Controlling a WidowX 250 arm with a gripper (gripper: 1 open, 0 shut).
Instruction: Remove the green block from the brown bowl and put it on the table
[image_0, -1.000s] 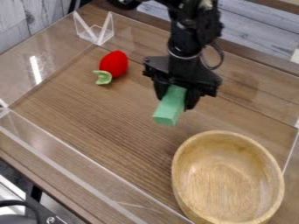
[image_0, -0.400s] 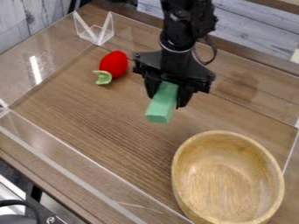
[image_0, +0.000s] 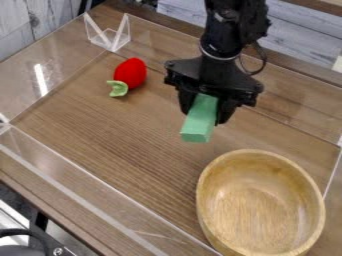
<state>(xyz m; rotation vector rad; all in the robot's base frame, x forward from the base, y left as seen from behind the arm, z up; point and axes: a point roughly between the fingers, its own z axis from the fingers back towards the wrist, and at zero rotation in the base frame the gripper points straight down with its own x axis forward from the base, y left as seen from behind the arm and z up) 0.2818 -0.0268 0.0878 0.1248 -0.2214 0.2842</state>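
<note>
The flat rectangular block (image_0: 201, 119) is plain light green, with no markings. The round wooden bowl (image_0: 262, 200) is pale tan with fine grain lines running across its inside. The wooden table (image_0: 94, 135) is a darker brown with a streaked wood-grain pattern, edged by clear acrylic walls (image_0: 54, 60). The strawberry-shaped toy (image_0: 128, 72) is bright red with a green leaf. The robot arm's gripper (image_0: 211, 95) is black.

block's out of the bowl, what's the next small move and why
Probably lower straight down and then open. The gripper holds the green block by its upper end, tilted, and its lower end seems just above the table. The brown bowl is empty and off to the side, and the wood below the block is bare, so it can be set down here.
</note>
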